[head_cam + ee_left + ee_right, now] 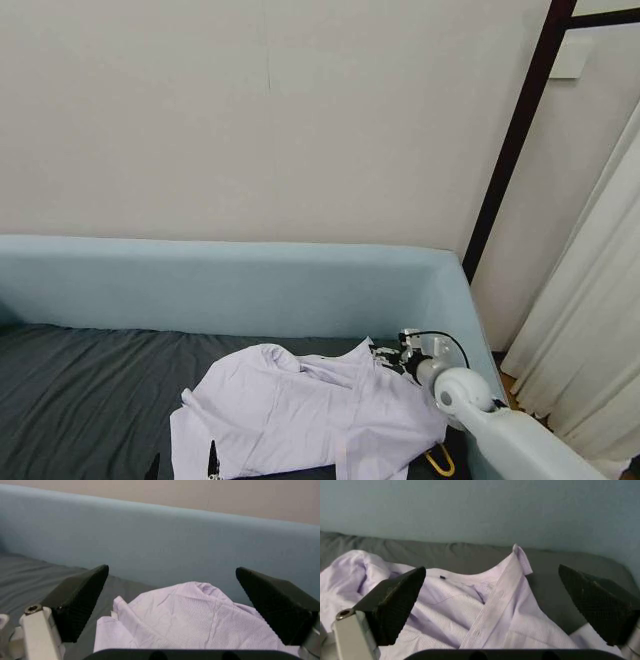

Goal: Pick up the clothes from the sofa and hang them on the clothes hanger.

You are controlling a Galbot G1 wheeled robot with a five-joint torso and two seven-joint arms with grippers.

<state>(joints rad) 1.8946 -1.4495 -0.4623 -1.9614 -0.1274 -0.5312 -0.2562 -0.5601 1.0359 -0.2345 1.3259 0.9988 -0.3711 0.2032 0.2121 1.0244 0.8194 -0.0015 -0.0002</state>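
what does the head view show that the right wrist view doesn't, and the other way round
Head view: a cream wall, a dark vertical pole, white curtains, a yellow curved loop poking from under the crumpled lilac striped shirt, the right arm's white wrist, and the left gripper at the shirt's near edge.
Right wrist view: a small dark button beside the collar, the front button strip, and the black ridged pads of the open right gripper.
Both: the shirt on the dark grey seat cover, against the light blue sofa back.
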